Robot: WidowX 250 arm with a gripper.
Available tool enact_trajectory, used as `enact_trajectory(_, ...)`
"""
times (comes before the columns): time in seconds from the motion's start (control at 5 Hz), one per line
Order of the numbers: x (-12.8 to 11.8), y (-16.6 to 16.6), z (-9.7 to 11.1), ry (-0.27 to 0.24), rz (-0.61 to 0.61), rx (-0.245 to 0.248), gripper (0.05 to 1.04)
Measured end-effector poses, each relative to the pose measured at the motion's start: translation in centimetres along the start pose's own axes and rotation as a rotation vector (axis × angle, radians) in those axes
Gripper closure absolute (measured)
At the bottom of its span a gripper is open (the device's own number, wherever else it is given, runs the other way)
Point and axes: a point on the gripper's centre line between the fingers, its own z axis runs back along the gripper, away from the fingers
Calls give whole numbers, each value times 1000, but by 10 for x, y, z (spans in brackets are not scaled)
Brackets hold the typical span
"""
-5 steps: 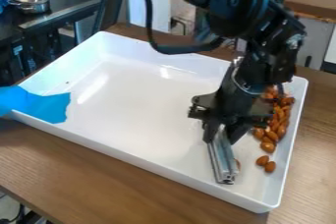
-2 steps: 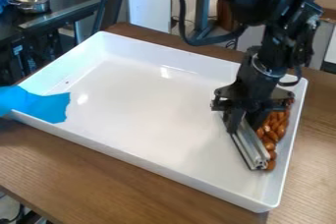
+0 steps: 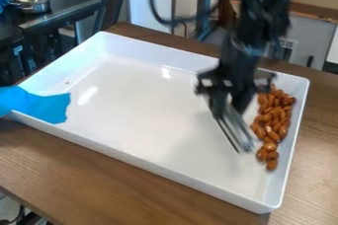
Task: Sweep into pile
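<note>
A smooth, glossy white rectangular tray [image 3: 139, 95] is set on a wood-grained table [image 3: 99, 174], its left corner covered by jagged-edged blue material [image 3: 46, 106]. Rounded brown almonds [image 3: 272, 125] are gathered inside along its right edge — just beside them, on the inner side, a long, straight metallic bar [image 3: 236, 129] is clamped in the black gripper [image 3: 228, 101].
</note>
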Motion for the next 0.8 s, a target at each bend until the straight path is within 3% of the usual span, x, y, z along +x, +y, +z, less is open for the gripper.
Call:
enact_trajectory(0.4, 47, 77, 58, -30, -50, -165, 711)
enact_trajectory(0.6, 75, 125, 44, -43, -97, -155, 711)
enact_trajectory(0.8, 74, 140, 6, -28, -195, -100, 711)
